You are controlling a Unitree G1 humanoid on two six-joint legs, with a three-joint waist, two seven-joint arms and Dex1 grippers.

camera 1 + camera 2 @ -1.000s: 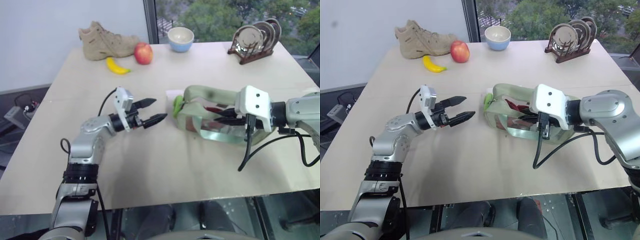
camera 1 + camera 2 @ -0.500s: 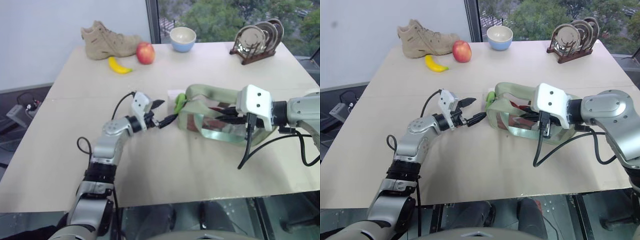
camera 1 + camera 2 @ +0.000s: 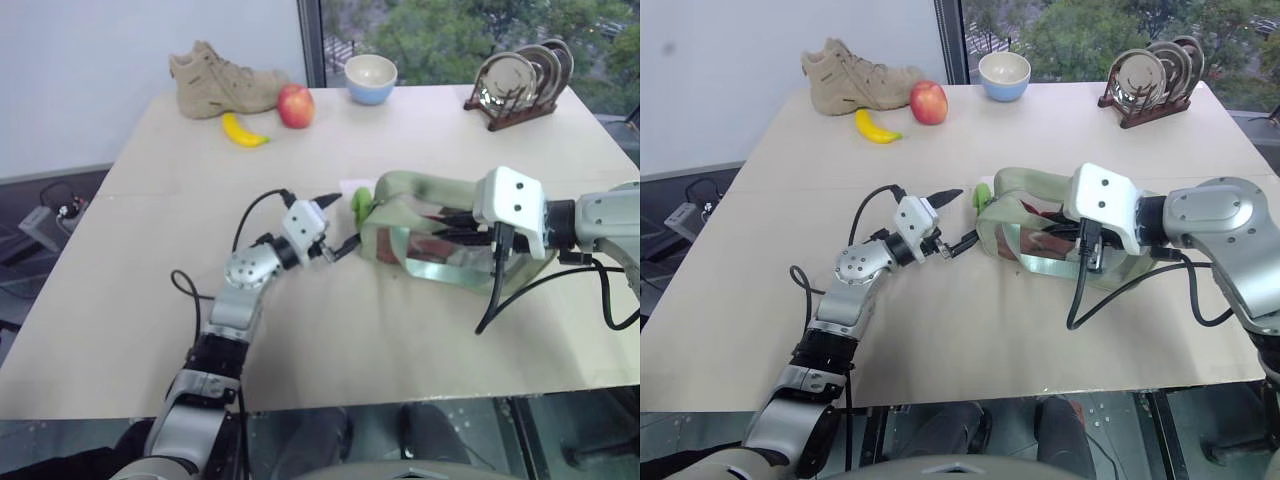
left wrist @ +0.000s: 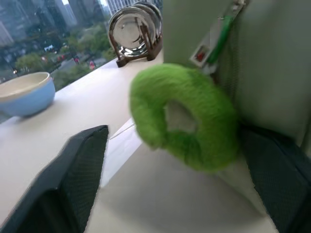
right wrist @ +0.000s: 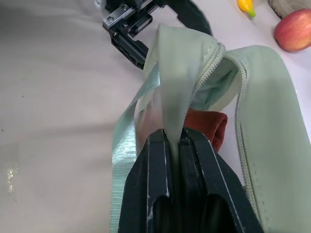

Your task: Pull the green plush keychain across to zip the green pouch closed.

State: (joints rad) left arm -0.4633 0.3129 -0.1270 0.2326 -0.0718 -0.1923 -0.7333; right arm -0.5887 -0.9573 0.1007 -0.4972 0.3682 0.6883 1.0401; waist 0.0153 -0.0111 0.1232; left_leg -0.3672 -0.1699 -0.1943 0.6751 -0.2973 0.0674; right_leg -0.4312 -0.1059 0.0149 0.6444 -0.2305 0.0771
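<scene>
The green pouch (image 3: 425,187) lies right of the table's middle, its zipper (image 5: 216,65) open and red items (image 5: 206,128) showing inside. The green plush keychain (image 3: 359,205), a lime ring, hangs at the pouch's left end. My left gripper (image 3: 342,220) is open and level, pointing right. Its fingers (image 4: 80,170) stand either side of the keychain (image 4: 184,116) without closing on it. My right gripper (image 5: 171,145) is shut on the pouch's fabric edge beside the zipper, holding the right part of the pouch.
At the far left of the table are a tan boot (image 3: 220,80), a banana (image 3: 243,132) and an apple (image 3: 296,105). A blue bowl (image 3: 370,78) and a plate rack (image 3: 518,75) stand along the far edge. A white card (image 3: 350,186) lies under the pouch's left end.
My left arm has reached right to the keychain and rolled its wrist, so the fingers now flank the plush. The right gripper and pouch have not moved.
</scene>
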